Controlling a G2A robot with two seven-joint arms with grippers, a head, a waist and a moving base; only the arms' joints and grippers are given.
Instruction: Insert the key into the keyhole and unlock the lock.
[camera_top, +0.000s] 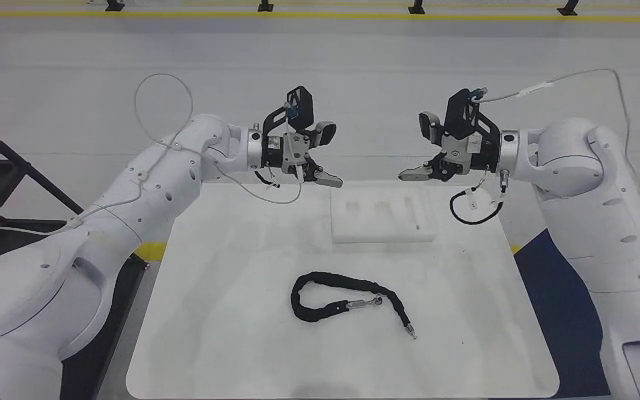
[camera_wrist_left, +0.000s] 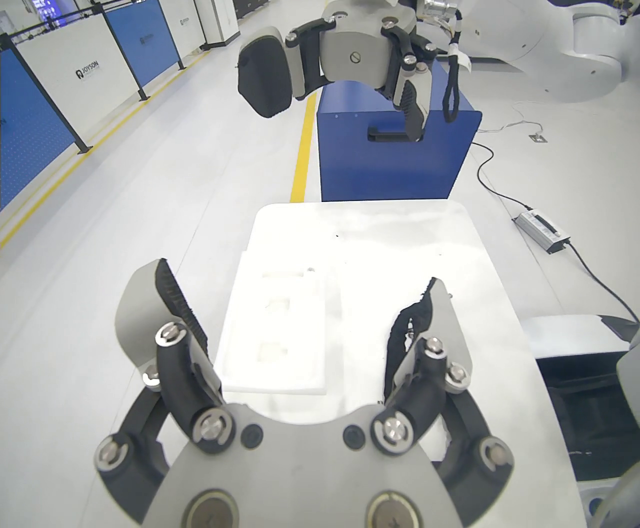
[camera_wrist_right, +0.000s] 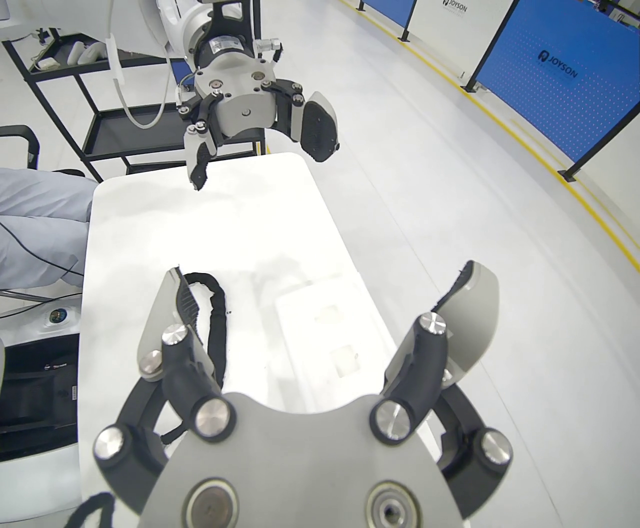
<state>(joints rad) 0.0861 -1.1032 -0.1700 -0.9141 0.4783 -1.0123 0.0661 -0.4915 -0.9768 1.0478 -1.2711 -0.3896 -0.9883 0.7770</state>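
Note:
A black cable lock (camera_top: 325, 297) lies coiled at the middle of the white table (camera_top: 220, 330), its metal head (camera_top: 368, 299) pointing right. The thick cable runs on past the head to a small metal piece (camera_top: 409, 329), its other end. My left gripper (camera_top: 326, 156) hangs open above the table's far edge, left of the foam tray. My right gripper (camera_top: 421, 148) hangs open opposite it, beyond the tray's right end. Both are empty and well above the lock. In the right wrist view the lock's cable (camera_wrist_right: 216, 305) shows beside one finger of the open right gripper (camera_wrist_right: 322, 275).
A white foam tray (camera_top: 383, 217) with shallow recesses sits at the table's far side, between the two grippers, also seen as the tray (camera_wrist_left: 280, 325). A blue cabinet (camera_wrist_left: 395, 150) stands past the table's right end, a black cart (camera_wrist_right: 100, 130) past the left.

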